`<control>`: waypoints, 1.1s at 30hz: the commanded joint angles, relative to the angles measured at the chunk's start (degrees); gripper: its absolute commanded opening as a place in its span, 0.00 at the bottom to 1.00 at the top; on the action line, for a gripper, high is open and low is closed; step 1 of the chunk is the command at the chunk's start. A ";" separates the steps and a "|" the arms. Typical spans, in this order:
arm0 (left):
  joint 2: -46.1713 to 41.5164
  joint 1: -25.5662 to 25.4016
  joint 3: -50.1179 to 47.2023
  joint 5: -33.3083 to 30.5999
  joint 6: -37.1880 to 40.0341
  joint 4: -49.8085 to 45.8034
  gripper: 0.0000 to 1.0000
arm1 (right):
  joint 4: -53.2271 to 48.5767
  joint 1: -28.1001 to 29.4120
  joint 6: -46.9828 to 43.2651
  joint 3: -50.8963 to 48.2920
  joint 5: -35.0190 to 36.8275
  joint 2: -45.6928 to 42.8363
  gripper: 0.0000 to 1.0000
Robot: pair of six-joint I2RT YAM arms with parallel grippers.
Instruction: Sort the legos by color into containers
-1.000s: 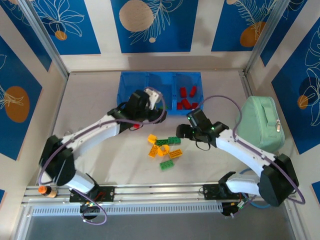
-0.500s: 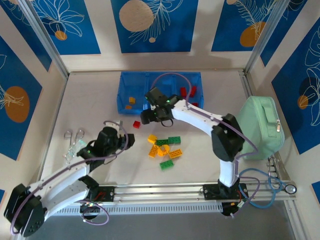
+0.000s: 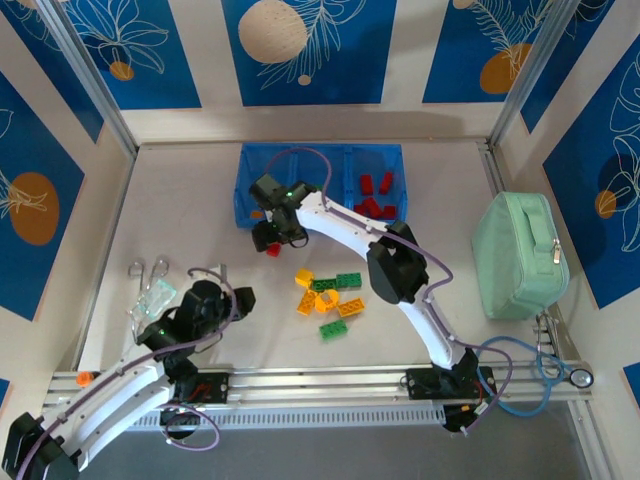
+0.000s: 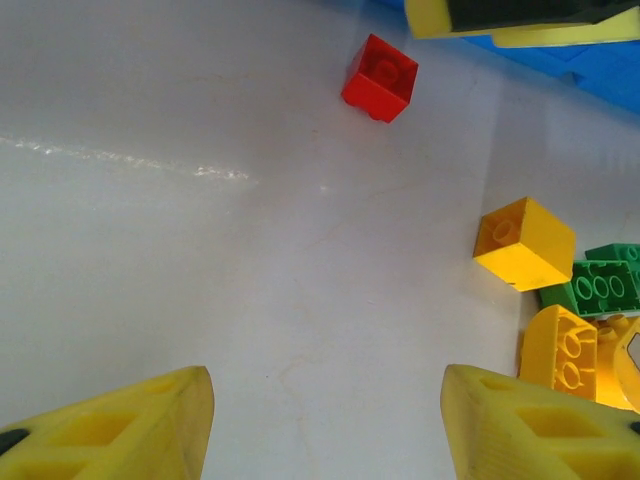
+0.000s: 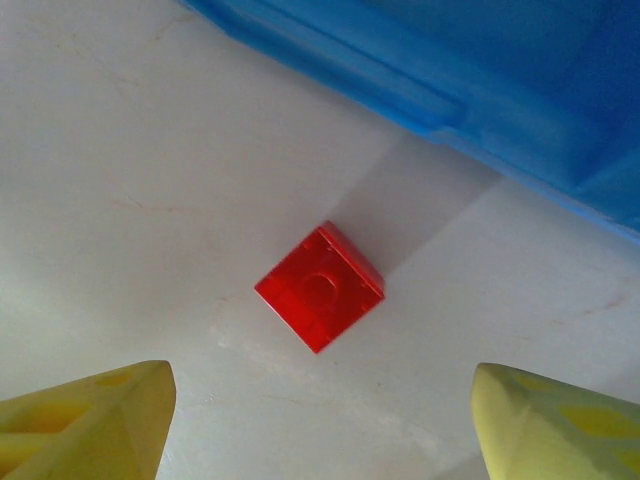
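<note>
White tabletop (image 3: 180, 200) is carrying everything here, with a mint-green zippered pouch (image 3: 520, 255) sitting at its right edge, well apart from the work. A translucent blue bin (image 3: 325, 170) is lying across the far side, and red bricks (image 3: 375, 197) are resting in its right compartment. The right arm is reaching across in front of the bin and is covering part of the left compartment. A loose pile of yellow, orange and green bricks (image 3: 328, 295) is sitting mid-table, between the two arms. Scissors (image 3: 148, 268) are lying beside a clear packet at the left. One red brick (image 3: 272, 250) is lying alone on the table, just in front of the bin's near wall and apart from the pile.

The right gripper (image 3: 268, 235) is hovering directly over that red brick, its yellow fingers (image 5: 95, 415) standing wide apart on either side, touching nothing and holding nothing. The left gripper (image 3: 235, 300) is hanging nearer the bases, left of the pile, its fingers (image 4: 120, 430) also spread and gripping nothing, bare table lying between them.
</note>
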 commanded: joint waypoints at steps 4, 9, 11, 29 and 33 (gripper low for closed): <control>-0.56 -0.42 -1.21 0.08 -1.35 -1.37 0.62 | -6.52 0.73 2.20 7.76 -0.40 6.32 0.77; -0.65 -0.44 -1.52 0.26 -1.44 -0.46 0.62 | -6.76 1.07 2.93 9.94 0.39 9.35 0.76; -0.79 -0.42 -1.65 0.59 -1.30 0.02 0.62 | -6.48 1.22 3.11 10.33 1.30 10.30 0.74; 2.84 -0.44 0.74 0.36 -0.29 1.08 0.62 | -4.61 1.30 3.88 11.98 3.00 13.02 0.46; 5.37 -0.55 2.36 0.53 0.31 1.70 0.61 | -5.23 1.67 4.24 10.89 4.74 11.42 0.38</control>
